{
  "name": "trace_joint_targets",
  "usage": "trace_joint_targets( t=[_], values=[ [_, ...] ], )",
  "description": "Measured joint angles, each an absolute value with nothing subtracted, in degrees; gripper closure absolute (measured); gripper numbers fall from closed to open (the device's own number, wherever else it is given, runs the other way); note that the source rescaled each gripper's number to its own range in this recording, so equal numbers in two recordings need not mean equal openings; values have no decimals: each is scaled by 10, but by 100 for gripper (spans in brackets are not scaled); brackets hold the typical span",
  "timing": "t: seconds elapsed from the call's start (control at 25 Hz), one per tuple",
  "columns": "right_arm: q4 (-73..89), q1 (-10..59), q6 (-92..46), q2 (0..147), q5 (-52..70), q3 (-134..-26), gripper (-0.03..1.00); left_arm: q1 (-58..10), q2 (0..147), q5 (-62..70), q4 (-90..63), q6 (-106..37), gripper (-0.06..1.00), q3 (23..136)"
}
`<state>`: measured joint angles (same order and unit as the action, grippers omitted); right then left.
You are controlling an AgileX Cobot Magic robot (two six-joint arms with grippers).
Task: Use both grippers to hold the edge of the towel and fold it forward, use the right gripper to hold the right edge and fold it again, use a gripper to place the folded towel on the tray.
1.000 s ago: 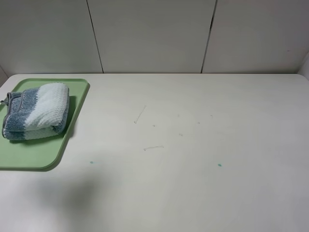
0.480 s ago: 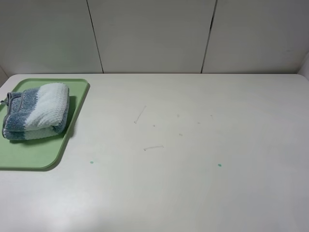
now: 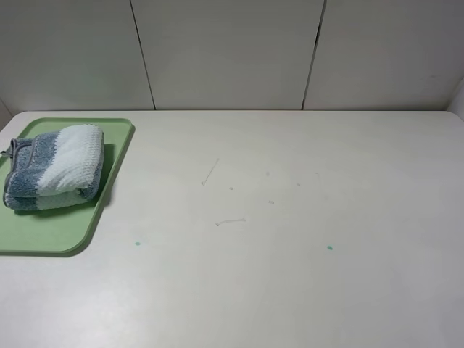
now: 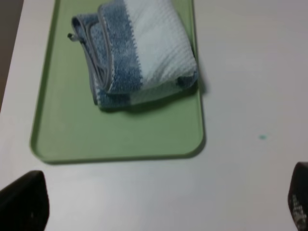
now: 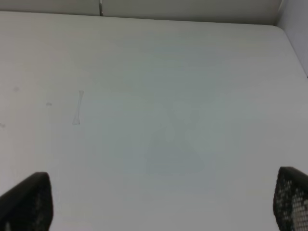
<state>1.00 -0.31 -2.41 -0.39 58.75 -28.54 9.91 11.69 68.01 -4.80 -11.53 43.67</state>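
The towel (image 3: 54,167), blue-grey and white striped, lies folded on the light-green tray (image 3: 43,232) at the far left of the table. It also shows in the left wrist view (image 4: 139,53), lying on the tray (image 4: 115,134) with its grey hem (image 4: 103,67) along the folded side. My left gripper (image 4: 154,204) is open and empty, held back from the tray's near rim; only its two dark fingertips (image 4: 24,202) show. My right gripper (image 5: 154,204) is open and empty over bare table. Neither arm shows in the exterior high view.
The white table (image 3: 290,217) carries a few faint scratches (image 3: 210,172) and small teal spots (image 3: 330,247). A white panelled wall (image 3: 232,51) runs behind the table's far edge. The table's left edge shows in the left wrist view (image 4: 12,86).
A faint shadow on the table's front left has faded away. The towel and the tray have not moved.
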Motion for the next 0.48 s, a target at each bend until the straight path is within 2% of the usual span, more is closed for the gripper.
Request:
trace_joint_targets(
  t=[0.28,0.48],
  values=[
    [10,-3,-24,-4,588,-285,-3,18,14,627,-29,-100,-5,356],
    [10,-3,-24,-4,588,-285,-3,-20,-4,624,-27,-76,-5,295]
  ],
)
